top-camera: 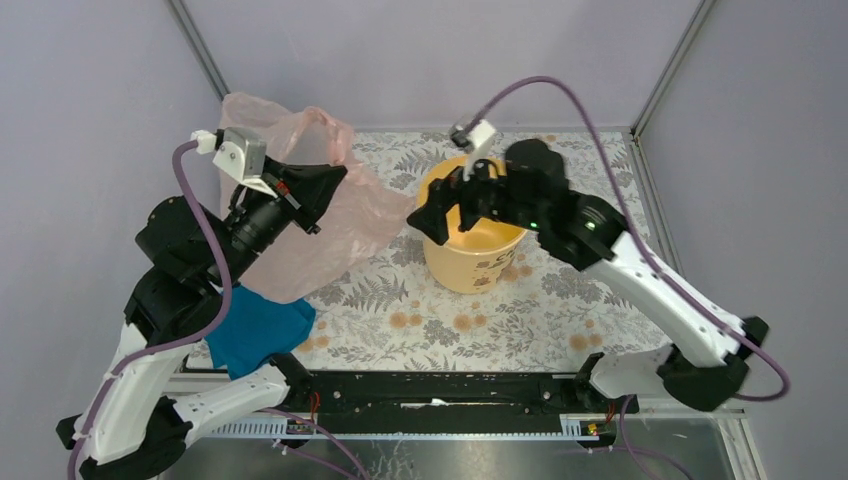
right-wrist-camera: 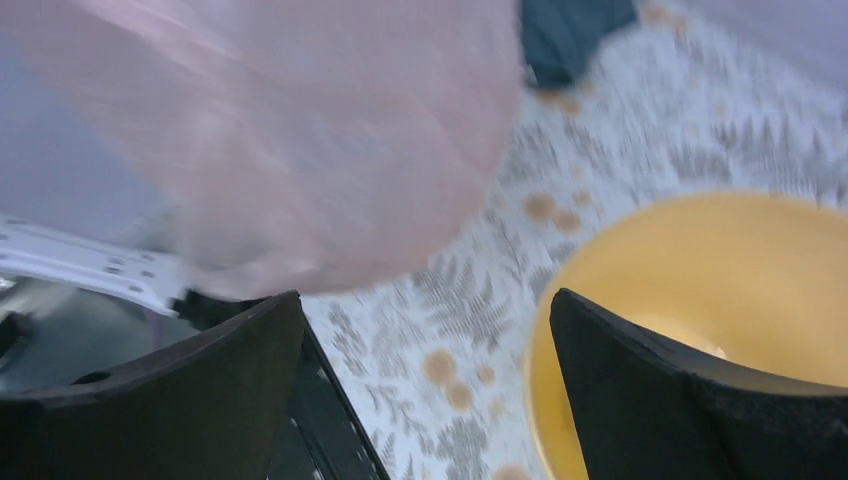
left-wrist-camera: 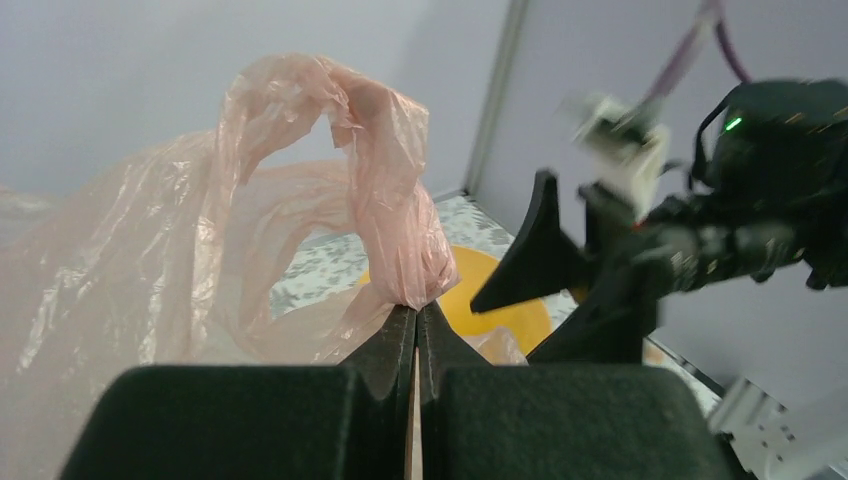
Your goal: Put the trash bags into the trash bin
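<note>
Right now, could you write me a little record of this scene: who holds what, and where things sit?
left gripper: shut on the pink bag, lifting it by a twisted part
right gripper: open, empty, above the yellow bucket's left rim
pink bag: hangs left of the yellow bucket, not inside
yellow bucket: upright on the table
teal cloth: at the table's near left edge

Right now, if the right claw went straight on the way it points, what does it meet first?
Probably the pink bag hanging from the left claw; depth is unclear, so the right claw could pass under onto the floral tablecloth.
</note>
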### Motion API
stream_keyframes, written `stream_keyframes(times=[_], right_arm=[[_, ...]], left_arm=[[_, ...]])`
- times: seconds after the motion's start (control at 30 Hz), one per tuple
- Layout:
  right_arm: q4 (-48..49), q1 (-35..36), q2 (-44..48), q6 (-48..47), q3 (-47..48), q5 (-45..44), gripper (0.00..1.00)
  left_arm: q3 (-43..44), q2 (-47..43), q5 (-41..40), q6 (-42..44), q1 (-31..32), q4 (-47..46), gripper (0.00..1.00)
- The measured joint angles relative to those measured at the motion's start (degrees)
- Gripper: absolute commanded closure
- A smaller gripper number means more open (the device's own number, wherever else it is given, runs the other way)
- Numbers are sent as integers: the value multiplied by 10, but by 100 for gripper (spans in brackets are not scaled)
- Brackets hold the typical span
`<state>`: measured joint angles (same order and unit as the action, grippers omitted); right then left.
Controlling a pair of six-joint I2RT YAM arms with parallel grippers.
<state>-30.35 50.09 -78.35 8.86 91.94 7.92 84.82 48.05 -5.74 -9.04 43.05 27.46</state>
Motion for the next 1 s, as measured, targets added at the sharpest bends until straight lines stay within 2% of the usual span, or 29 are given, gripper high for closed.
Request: stream_keyframes(times=[0.13, 0.23, 0.43, 0.67, 0.7, 0.73, 0.8, 0.83, 0.87, 0.93, 0.97, 1.0], right_arm=[[136, 0, 91, 2, -40, 59, 0], [212, 1, 111, 0, -39, 85, 0], [312, 47, 68, -49, -22, 105, 0], [356, 80, 7, -101, -35, 35, 2], [367, 81, 7, -102, -43, 19, 8], [377, 82, 7, -102, -49, 6, 19], [402, 83, 8, -99, -60, -19, 62], [414, 83, 8, -97, -64, -28, 78], [424, 84, 10, -94, -69, -28, 88], [447, 87, 16, -84, -81, -39, 100], [457, 88, 19, -82, -87, -43, 100], [464, 88, 24, -78, -93, -55, 100]], left_arm=[[19, 21, 68, -5, 0, -2, 100], [23, 29, 108, -15, 0, -12, 100], [41, 59, 195, -45, 0, -70, 100], [55, 105, 281, -89, 0, -149, 100], [56, 111, 290, -94, 0, -156, 100], [56, 117, 299, -100, 0, -164, 100], [56, 125, 313, -109, 0, -176, 100], [56, 127, 317, -112, 0, -180, 100], [56, 129, 315, -113, -2, -187, 90], [56, 130, 316, -120, -4, -195, 54], [56, 130, 313, -123, -4, -199, 34], [57, 130, 316, -121, -4, -201, 18]])
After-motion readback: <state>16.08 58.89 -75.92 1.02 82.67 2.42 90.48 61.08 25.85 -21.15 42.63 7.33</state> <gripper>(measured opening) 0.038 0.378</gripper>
